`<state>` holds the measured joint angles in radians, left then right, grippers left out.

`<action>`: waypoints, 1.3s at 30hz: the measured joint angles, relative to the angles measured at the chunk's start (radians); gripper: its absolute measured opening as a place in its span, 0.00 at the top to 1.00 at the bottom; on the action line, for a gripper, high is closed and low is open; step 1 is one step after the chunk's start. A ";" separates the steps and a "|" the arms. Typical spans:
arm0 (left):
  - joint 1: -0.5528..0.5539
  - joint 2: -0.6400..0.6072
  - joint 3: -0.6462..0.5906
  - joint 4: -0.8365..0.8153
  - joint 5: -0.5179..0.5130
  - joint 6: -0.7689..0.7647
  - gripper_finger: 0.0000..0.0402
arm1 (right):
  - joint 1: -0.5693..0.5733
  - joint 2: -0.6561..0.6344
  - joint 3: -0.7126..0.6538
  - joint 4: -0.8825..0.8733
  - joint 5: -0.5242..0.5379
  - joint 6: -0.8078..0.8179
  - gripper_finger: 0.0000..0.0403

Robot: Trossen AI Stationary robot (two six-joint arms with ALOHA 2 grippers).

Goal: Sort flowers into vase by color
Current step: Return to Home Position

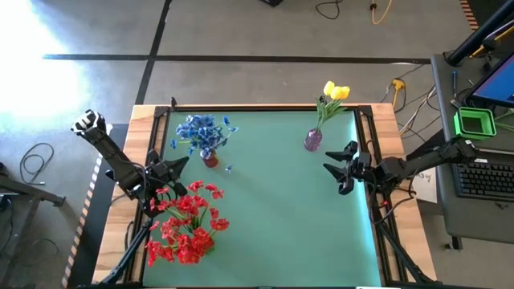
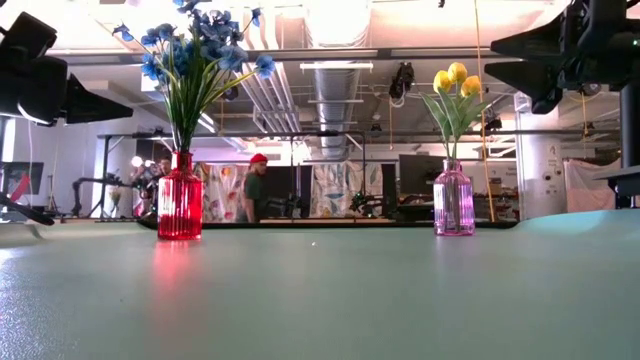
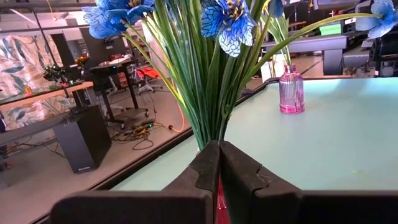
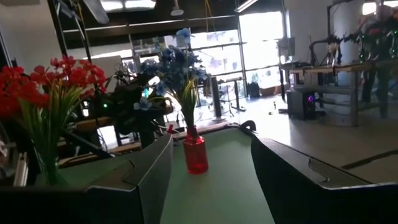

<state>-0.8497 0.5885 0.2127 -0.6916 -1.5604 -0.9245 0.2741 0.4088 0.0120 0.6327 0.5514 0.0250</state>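
Left wrist view: the fingers (image 3: pixel 200 177) of the left gripper (image 3: pixel 219 149) are seen pressed together with nothing held. They are set just before the blue flowers (image 3: pixel 227 15), which are stood in a red vase (image 2: pixel 180 205). The right gripper (image 4: pixel 211 143) is half open and empty above the right side of the table (image 1: pixel 281 217), near the yellow tulips (image 2: pixel 450 80), which are stood in a purple vase (image 2: pixel 453 200). Red flowers (image 1: pixel 189 225) are seen at the lower left of the high view, beside the left gripper; their vase is hidden there.
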 joint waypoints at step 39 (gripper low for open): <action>0.000 0.001 0.001 0.004 0.001 0.000 1.00 | -0.184 -0.405 -0.001 -0.586 -0.328 -0.072 0.48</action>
<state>-0.8497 0.5896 0.2138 -0.6875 -1.5597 -0.9246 0.0905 0.0037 0.0107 0.0463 0.2236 -0.0471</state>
